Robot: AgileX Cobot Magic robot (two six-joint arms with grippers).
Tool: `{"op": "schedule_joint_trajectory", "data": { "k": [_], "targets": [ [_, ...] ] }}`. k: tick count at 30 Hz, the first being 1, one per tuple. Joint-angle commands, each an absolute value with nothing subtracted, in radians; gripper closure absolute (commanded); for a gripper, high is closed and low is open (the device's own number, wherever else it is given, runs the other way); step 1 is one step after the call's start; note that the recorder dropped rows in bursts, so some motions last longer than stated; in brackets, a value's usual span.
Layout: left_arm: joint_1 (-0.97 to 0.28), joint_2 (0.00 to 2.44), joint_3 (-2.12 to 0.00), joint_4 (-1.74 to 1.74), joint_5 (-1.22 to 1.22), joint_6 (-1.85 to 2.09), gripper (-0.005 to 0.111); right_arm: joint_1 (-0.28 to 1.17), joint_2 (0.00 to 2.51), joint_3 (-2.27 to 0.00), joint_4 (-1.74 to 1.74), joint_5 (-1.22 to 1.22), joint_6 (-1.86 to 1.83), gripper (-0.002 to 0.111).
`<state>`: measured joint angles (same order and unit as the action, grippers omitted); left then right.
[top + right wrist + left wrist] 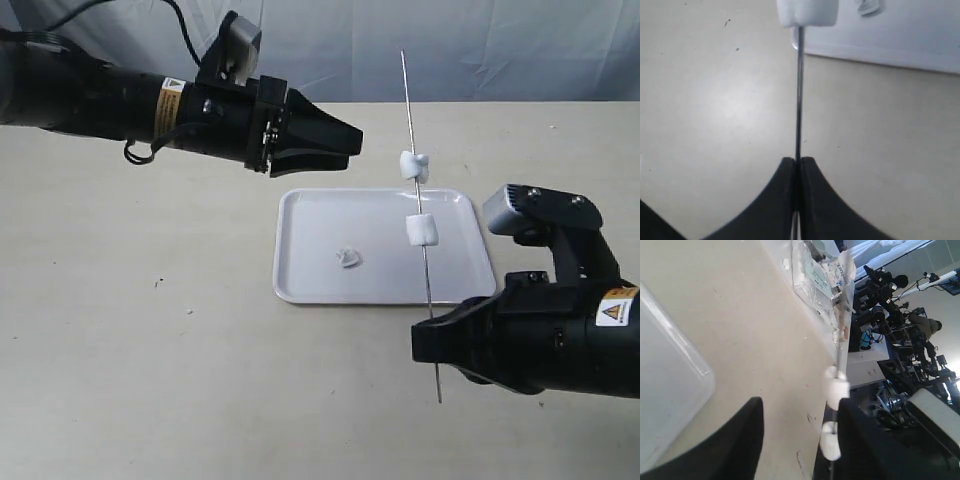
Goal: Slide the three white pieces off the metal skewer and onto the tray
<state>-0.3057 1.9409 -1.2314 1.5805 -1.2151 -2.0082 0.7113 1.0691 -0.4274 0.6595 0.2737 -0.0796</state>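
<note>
My right gripper (432,335) is shut on the metal skewer (418,200), holding it near its lower end and almost upright over the tray's right half. Two white pieces remain threaded on the rod: an upper one (412,165) and a lower one (422,230). The third white piece (348,258) lies on the white tray (300,285). In the right wrist view the skewer (799,95) rises from the closed gripper (798,161) to a piece (807,12). My left gripper (355,142) hovers open, left of the upper piece. The left wrist view shows both threaded pieces (835,389) beside one finger (860,445).
The tray sits on a beige tabletop (150,330). A white backdrop hangs behind the table's far edge. Lab equipment and clutter (880,295) appear beyond the table in the left wrist view.
</note>
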Motion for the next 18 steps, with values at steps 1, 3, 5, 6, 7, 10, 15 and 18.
{"op": "schedule_joint_trajectory", "data": {
  "k": [1,3,5,6,7,10,15,18],
  "targets": [
    [-0.312,1.886,-1.222,1.600,-1.221,-2.029,0.062,0.710,1.132,-0.424,0.656,0.192,-0.078,0.109],
    [-0.312,1.882,-1.222,1.598,-1.221,-2.031,0.062,0.710,1.153,-0.424,0.664,0.173,-0.078,0.109],
    [-0.312,1.882,-1.222,1.593,-1.221,-2.031,0.062,0.710,1.166,-0.426,0.687,0.161,-0.078,0.109],
    [-0.312,1.882,-1.222,1.591,-1.221,-2.031,0.062,0.710,1.168,-0.426,0.692,0.151,-0.078,0.109],
    [-0.314,1.882,-1.222,1.586,-1.221,-2.031,0.062,0.710,1.168,-0.428,0.693,0.146,-0.078,0.109],
    [-0.336,1.882,-1.222,1.574,-1.221,-2.006,0.062,0.710,1.168,-0.452,0.693,0.151,-0.078,0.109],
    [-0.392,1.882,-1.222,1.520,-1.221,-1.978,0.062,0.710,1.171,-0.506,0.693,0.184,-0.078,0.109],
    [-0.411,1.882,-1.222,1.509,-1.198,-1.975,0.062,0.710,1.173,-0.521,0.693,0.205,-0.078,0.109]
  ]
}}
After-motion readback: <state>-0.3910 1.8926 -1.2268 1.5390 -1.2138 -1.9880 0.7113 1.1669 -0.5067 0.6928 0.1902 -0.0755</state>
